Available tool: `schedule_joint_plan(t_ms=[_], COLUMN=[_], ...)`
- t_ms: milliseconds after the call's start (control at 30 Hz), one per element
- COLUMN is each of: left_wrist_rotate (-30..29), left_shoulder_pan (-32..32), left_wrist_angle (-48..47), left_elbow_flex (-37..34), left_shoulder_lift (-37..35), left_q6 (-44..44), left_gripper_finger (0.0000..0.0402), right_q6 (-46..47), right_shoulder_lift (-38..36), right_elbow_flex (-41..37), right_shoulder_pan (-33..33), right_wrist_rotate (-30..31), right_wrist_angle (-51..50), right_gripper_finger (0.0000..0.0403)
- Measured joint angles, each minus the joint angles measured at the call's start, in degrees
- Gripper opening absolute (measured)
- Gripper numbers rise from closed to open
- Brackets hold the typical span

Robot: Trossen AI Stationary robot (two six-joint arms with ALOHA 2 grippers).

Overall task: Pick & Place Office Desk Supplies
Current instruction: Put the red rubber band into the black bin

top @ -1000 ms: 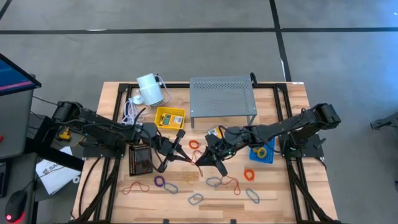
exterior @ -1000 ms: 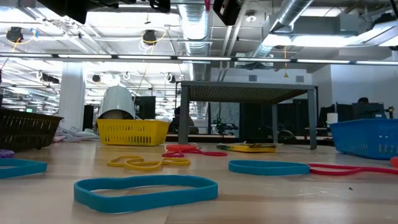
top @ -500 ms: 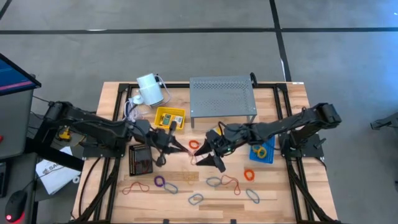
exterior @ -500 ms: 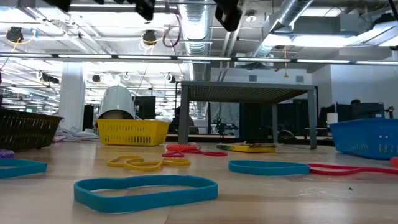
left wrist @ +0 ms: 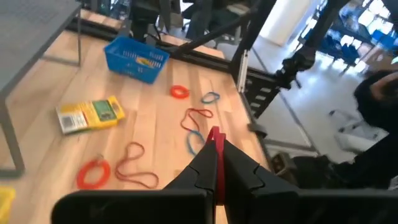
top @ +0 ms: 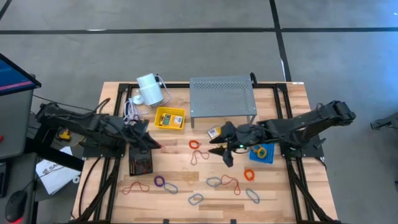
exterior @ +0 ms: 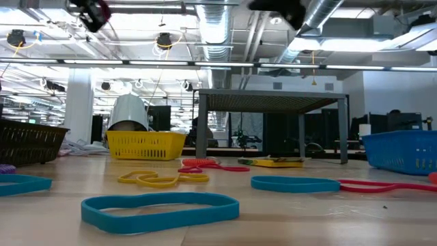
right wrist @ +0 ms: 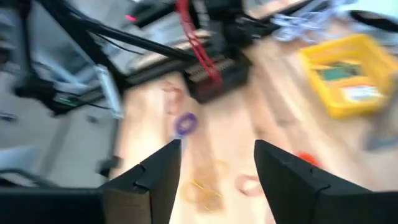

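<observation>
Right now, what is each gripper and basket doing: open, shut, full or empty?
Left gripper: shut on a red rubber band.
Right gripper: open, holding nothing.
Yellow basket: holds crayon boxes.
Blue basket: holds yellow rubber bands.

One wooden table (top: 280, 112); one grey perforated metal shelf (top: 222, 99); one white cylinder with coiled white cord (top: 148, 87); two dark robot arms. Three small baskets: one yellow plastic basket (top: 184, 119), one blue plastic basket (top: 270, 158), one dark wire basket (top: 140, 168). One yellow-green crayon box (top: 214, 132) lies loose; those inside the yellow basket are too small to count. Loose rubber-band loops: four blue loops (top: 195, 199); three thin red loops (top: 200, 155); two orange loops (top: 249, 175); one purple loop (top: 160, 182); yellow loops on the table and in the blue basket; one further red band (left wrist: 215, 163) pinched in the left gripper (left wrist: 216, 140).
</observation>
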Motion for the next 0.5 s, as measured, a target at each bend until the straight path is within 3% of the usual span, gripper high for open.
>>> schedule_joint_plan(t_ms=[200,500], left_wrist_rotate=[-6.7,-8.4], left_shoulder_pan=[-6.6,-8.9], left_wrist_angle=[-7.5,-23.7], left_elbow_flex=[0.0,0.0], left_shoulder_lift=[-6.5,-4.3], left_q6=[-5.1,-8.1], left_gripper_finger=[0.0,0.0], right_q6=[3.7,9.5], right_shoulder_lift=[-7.0,-12.2], right_elbow_flex=[0.0,0.0], right_shoulder_pan=[3.1,7.9], right_wrist_rotate=[12.0,23.8], right_wrist_angle=[-13.5,-23.7], right_gripper_finger=[0.0174,0.0154])
